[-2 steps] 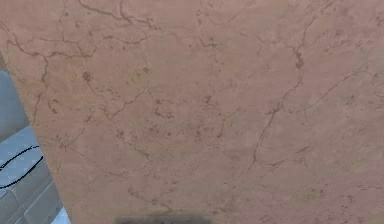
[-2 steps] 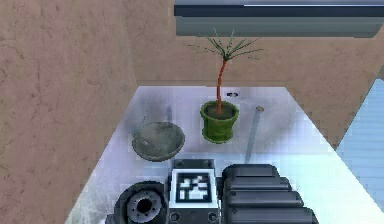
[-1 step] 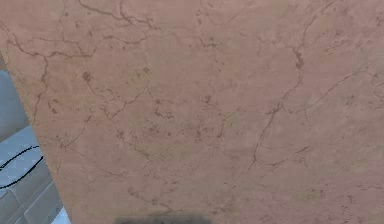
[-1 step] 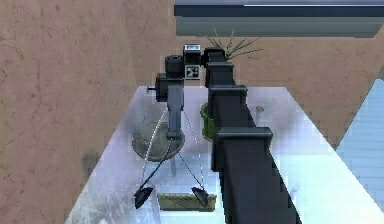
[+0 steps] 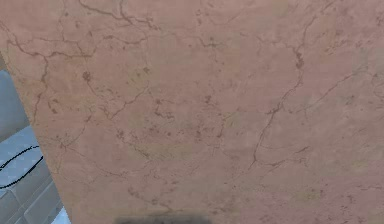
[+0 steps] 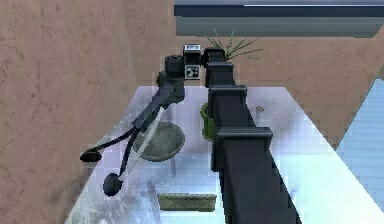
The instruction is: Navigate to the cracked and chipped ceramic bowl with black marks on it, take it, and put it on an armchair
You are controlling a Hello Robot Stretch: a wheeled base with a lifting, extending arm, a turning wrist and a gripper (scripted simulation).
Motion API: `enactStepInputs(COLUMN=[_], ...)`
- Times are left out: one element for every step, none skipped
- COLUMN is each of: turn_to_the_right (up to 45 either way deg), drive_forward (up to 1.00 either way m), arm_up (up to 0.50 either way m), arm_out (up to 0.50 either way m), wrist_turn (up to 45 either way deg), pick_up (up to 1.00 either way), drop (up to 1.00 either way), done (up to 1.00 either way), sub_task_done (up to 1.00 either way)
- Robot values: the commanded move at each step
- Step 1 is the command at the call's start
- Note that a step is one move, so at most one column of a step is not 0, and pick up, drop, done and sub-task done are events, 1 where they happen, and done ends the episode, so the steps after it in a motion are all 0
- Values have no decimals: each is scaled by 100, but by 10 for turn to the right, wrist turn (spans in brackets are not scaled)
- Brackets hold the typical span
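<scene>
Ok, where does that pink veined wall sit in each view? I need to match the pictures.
Forward view: the pink veined wall runs from the top edge to the bottom, right of a grey tiled patch at lower left.
Arm side view: it stands along the left, behind the pale table, and again right of the plant at the top.
Shared landmark: the wall's own dark veining.

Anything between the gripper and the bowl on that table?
Nothing visible. The gripper lies at the left edge of the grey bowl in the picture; the green thing stands right of the bowl, beside the arm, not between.
</scene>
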Motion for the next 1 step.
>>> enactStepInputs(turn_to_the_right=[0], drive_forward=[0], arm_up=[0], arm_out=[0], wrist_turn=[450], pick_up=[0], drop=[0], done=[0], sub_task_done=[0])
